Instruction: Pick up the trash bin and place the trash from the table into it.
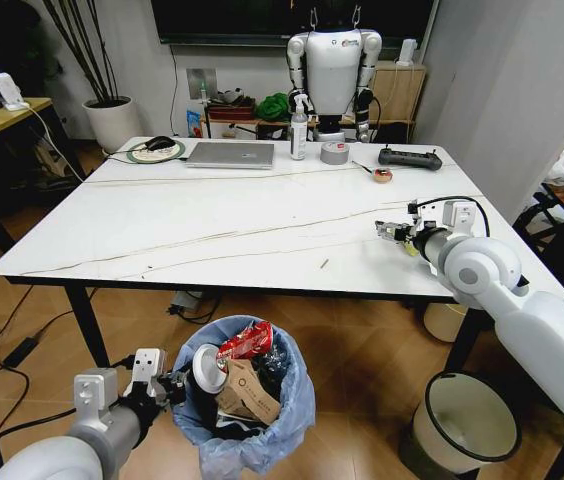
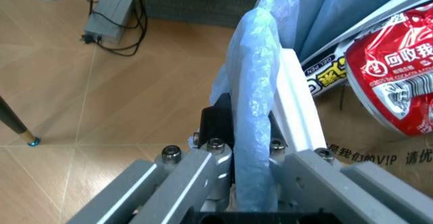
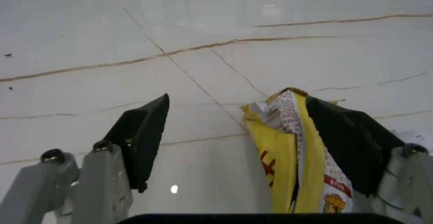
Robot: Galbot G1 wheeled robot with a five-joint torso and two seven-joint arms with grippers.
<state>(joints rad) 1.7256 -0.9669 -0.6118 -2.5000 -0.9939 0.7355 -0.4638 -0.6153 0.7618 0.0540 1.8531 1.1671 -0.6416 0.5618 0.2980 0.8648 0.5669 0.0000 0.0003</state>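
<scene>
A: Nearest the head camera, low on the robot's left, is the left gripper (image 1: 165, 386). What has it got?

B: The rim of the trash bin (image 1: 297, 420). In the left wrist view the 2 fingers (image 2: 216, 120) are closed onto the bin's white wall with the crinkly light-blue bag (image 2: 254, 107) pinched between them, 1 finger outside and 1 inside.

A: And the bin itself?

B: It sits below the near edge of the table (image 1: 212, 225), in front of it, over the wooden floor. It is already holding trash: a red wrapper (image 1: 246, 342), a torn piece of brown cardboard (image 1: 250, 392) and a white container (image 1: 208, 365) lying on its side (its closed end faces the camera).

A: The right arm?

B: The right gripper (image 1: 392, 232) is over the right part of the table, close above the marble top. From its wrist camera the black pads stand well apart, yet a crumpled yellow-and-white wrapper (image 3: 291, 158) lies against 1 pad (image 3: 348, 145); the other pad (image 3: 142, 135) is clear of it. Whether the wrapper is stuck to that pad or resting on the table, I cannot tell.

A: Anything else on the table?

B: At the far edge, well apart from both grippers: a laptop (image 1: 230, 154), a spray bottle (image 1: 299, 128), a grey roll of tape (image 1: 334, 152) and a black controller (image 1: 410, 158). A tiny scrap (image 1: 324, 264) lies near the middle. A black-rimmed bin (image 1: 462, 420) stands on the floor at the right.
</scene>
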